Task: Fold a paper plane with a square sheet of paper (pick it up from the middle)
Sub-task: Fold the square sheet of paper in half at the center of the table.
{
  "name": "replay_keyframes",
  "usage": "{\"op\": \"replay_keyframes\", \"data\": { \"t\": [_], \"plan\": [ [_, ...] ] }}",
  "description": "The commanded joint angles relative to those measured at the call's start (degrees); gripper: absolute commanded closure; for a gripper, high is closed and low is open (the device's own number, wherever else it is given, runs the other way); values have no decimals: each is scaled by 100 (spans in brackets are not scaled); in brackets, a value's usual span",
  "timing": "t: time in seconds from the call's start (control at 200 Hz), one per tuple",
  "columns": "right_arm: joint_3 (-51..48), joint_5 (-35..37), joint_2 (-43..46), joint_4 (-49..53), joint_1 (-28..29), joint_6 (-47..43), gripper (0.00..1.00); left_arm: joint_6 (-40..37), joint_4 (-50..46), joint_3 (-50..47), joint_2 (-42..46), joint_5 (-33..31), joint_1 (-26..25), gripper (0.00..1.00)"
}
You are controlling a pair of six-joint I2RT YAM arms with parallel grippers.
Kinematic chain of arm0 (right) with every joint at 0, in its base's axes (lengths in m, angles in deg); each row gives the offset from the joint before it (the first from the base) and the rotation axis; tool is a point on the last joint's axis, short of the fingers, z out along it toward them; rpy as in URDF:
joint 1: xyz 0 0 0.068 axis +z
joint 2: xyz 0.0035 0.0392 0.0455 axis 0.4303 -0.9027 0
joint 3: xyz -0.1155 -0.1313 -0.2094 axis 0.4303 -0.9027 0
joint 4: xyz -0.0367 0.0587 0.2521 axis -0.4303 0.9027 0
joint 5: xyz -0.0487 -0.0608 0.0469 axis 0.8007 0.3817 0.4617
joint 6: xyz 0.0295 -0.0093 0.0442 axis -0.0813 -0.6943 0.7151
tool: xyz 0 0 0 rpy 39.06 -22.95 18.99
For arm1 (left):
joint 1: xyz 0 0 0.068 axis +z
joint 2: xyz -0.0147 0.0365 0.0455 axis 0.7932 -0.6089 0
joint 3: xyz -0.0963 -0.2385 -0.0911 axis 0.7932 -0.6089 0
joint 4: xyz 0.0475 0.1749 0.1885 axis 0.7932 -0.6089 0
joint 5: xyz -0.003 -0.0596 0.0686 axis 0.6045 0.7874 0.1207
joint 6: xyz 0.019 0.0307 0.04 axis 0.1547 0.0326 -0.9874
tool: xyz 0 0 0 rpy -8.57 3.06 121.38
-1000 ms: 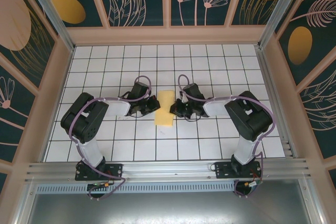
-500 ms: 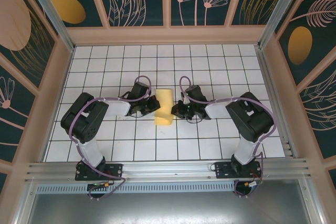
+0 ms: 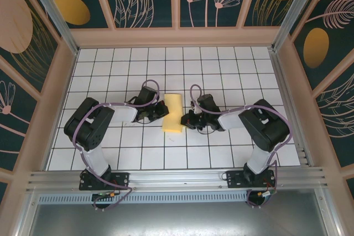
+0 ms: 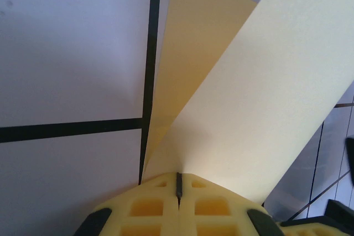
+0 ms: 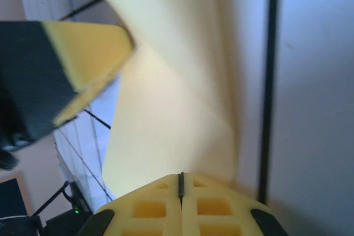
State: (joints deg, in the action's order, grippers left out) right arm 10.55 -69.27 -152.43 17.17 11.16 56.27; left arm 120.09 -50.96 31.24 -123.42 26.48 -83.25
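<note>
A: Thin yellow-orange square sheet of paper [image 3: 173,112], doubled over, lies at centre frame with one layer lifted off the white gridded worktop [image 3: 110,75].
B: Grip?
A: Left fingers [image 4: 149,209] are clenched on its left edge, right fingers [image 5: 213,209] on its lower right edge. Paper fans out from both pinches.
B: How to fold well?
A: My judgement: level the edges and move both arms together without pulling apart. Thin paper skews or tears.
</note>
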Motion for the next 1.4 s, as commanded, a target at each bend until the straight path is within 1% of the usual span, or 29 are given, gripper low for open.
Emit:
{"op": "replay_keyframes", "data": {
  "t": [0.0, 0.065, 0.175, 0.36, 0.655, 0.761, 0.881, 0.976, 1.206, 1.396],
  "plan": [
    [-5, 163, -127, 233, 62, -107, 100, -139, -429, -188, -214, -170, -44, 100],
    [119, 249, -132, 505, 62, -229, 100, -132, -424, -187, -227, -153, -46, 100],
    [253, 199, 61, 573, 85, -241, 100, -147, -434, -179, -222, -159, -44, 100],
    [322, -34, 366, 186, 139, -7, 100, -150, -443, -188, -215, -159, -44, 100],
    [156, -49, 17, 86, 264, 12, 100, -152, -442, -188, -214, -159, -52, 100],
    [119, 57, -111, 270, 299, -32, 100, -152, -443, -197, -213, -159, -45, 100],
    [198, 302, -55, 651, 308, -135, 100, -150, -443, -197, -211, -171, -45, 100],
    [302, 278, 19, 784, 316, -200, 100, -156, -443, -191, -216, -162, -47, 100],
    [284, 71, 540, 479, 335, -140, 100, -164, -452, -197, -205, -174, -45, 100],
    [104, 21, 241, 254, 335, -65, 100, -162, -444, -210, -205, -177, -44, 100]
  ]
}}
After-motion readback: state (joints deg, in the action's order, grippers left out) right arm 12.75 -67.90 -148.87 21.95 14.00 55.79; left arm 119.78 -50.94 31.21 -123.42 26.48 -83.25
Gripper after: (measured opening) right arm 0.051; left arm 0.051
